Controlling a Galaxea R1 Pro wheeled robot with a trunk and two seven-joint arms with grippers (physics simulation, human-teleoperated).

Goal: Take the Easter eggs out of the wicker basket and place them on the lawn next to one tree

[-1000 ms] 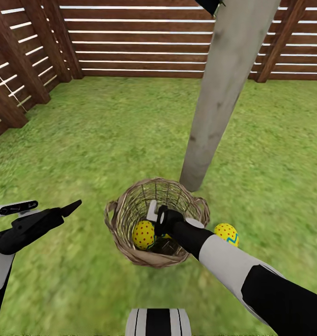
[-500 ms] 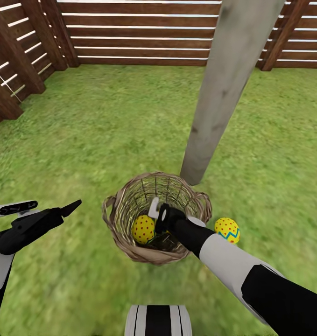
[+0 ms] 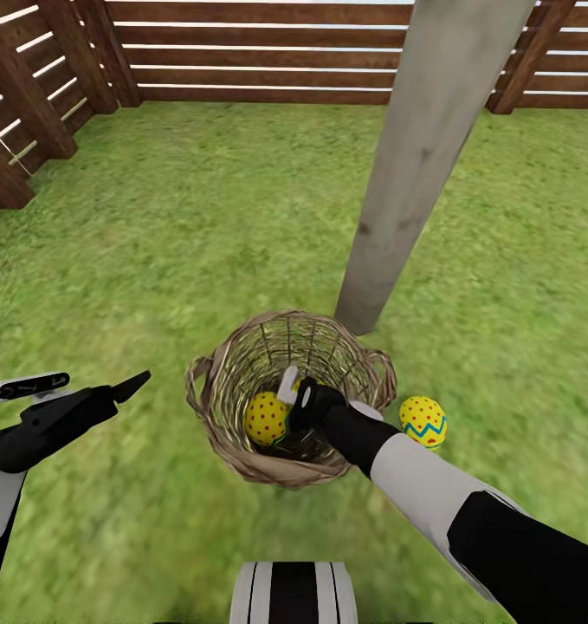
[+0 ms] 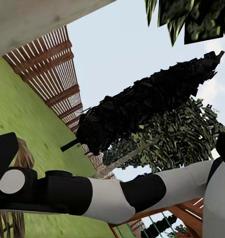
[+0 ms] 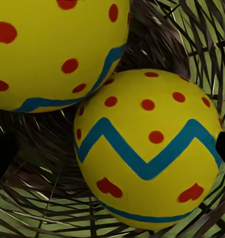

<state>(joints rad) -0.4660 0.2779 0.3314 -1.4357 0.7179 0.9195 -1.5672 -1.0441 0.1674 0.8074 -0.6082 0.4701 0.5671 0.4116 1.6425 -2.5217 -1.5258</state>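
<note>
Two of the Easter eggs sat down in the wicker basket [image 3: 291,399], one egg [image 3: 266,418] plain to see on the basket's floor and a second egg [image 5: 148,148] pressed right against it in the right wrist view, where both lay touching on the woven twigs. The third egg [image 3: 423,421] was already out, lying on the lawn [image 3: 172,260] just beside the basket's outer wall and near the foot of the tree [image 3: 415,165], which rose right behind the basket, so the drop spot needed only a short carry. The right claw [image 3: 295,400] was sunk inside the basket, hard by the visible egg, wrist angled down over the rim, apparently lining up on the next one; its fingers were spread apart, since the wrist camera showed their black tips at the left and right edges, along with eggs and wicker. The left claw [image 3: 125,387] hung out over the grass well apart from the basket, its fingers spread wide apart and holding nothing, evidently parked clear of the working arm. Beyond the tree ran the wooden fence [image 3: 259,52].
</note>
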